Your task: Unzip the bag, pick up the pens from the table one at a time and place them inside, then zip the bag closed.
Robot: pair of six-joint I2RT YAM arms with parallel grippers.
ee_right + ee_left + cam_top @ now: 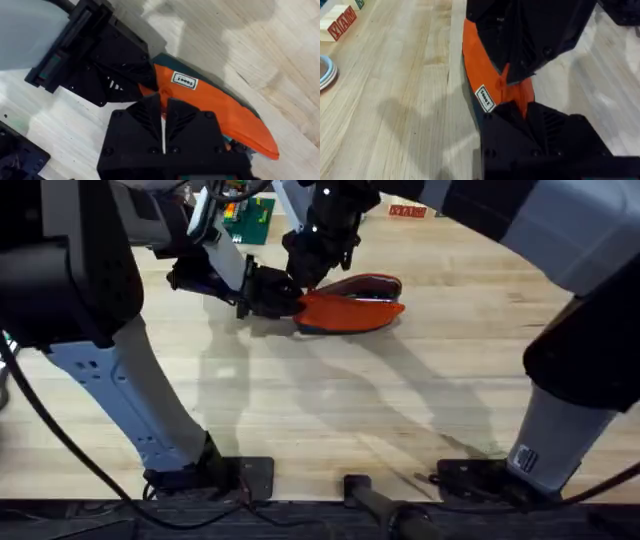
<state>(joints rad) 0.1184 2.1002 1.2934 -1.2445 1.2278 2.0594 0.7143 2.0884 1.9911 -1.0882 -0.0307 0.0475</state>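
Observation:
The orange bag [352, 310] lies on the table [330, 410] at the middle back, its top mouth gaping and showing dark lining. My left gripper [283, 298] is shut on the bag's left end, and in the left wrist view orange fabric [485, 75] runs down between its black fingers [555, 125]. My right gripper [308, 275] comes down from above onto the same end. In the right wrist view its fingers [142, 120] are pressed together at the bag's [220, 107] top seam, at the zipper. The pens are out of view.
A green board [250, 220] and a block with red letters [408, 211] lie at the table's back edge. In the left wrist view that block [340, 22] and a blue-rimmed plate [325, 72] sit off to one side. Bare wood stretches in front of the bag.

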